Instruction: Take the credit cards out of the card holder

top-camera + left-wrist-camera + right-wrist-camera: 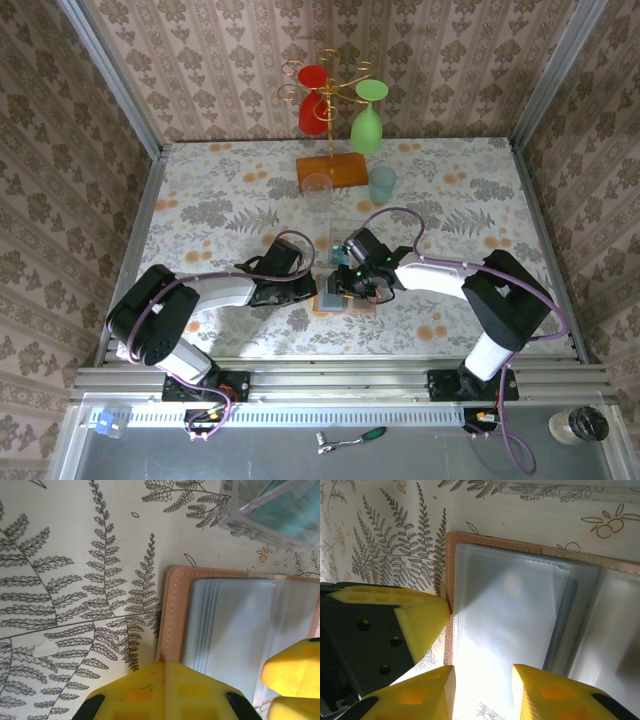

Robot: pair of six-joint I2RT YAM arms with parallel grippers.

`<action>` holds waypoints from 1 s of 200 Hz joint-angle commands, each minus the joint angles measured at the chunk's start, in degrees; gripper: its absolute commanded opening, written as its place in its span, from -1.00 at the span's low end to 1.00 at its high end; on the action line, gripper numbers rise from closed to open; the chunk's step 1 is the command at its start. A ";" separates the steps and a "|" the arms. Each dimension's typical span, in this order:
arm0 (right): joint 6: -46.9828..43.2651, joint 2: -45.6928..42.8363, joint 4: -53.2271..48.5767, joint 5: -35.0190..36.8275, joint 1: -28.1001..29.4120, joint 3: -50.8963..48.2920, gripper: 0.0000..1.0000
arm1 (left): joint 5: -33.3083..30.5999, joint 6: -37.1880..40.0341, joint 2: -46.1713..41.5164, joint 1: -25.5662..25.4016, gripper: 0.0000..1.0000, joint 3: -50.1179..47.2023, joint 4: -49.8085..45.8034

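The card holder [345, 303] lies open on the fern-print tablecloth, a salmon-brown cover with pale blue-grey pockets [510, 605]. My left gripper [175, 666] is shut, its yellow tip resting on the holder's left edge [172, 620]. Over the left pocket page my right gripper [483, 680] is open, with nothing between its fingers. A dark blue-grey strip [561, 625] by the fold looks like a card's edge in a pocket. Teal credit cards [285, 510] show through the wall of a clear box just beyond the holder. In the top view both grippers [318, 283] [348, 285] meet over the holder.
The clear plastic box [333, 247] stands right behind the holder. Farther back are an orange wooden rack base [332, 168] with a red glass [314, 100] and a green glass [367, 125] hanging, a clear cup [317, 188] and a teal cup [382, 184].
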 commanded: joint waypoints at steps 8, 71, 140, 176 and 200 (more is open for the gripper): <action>0.25 1.52 -1.19 0.30 0.42 1.85 -0.25 | 0.21 -0.37 0.46 -0.17 -0.93 -0.07 -0.74; -0.68 1.44 -4.49 2.43 0.48 2.24 -0.23 | 0.30 -0.25 0.43 -0.11 -0.93 -0.16 -0.79; -2.07 0.78 -7.97 4.90 0.41 2.90 -0.23 | 0.31 0.01 0.20 0.20 -0.93 -0.07 -1.31; -2.55 -0.16 -9.20 5.66 0.47 3.47 -0.23 | 0.48 0.02 -0.47 0.33 -0.93 0.02 -1.29; -2.38 -0.88 -8.79 5.07 0.51 3.56 -0.23 | 0.74 0.26 -1.15 0.38 -0.93 0.46 -1.45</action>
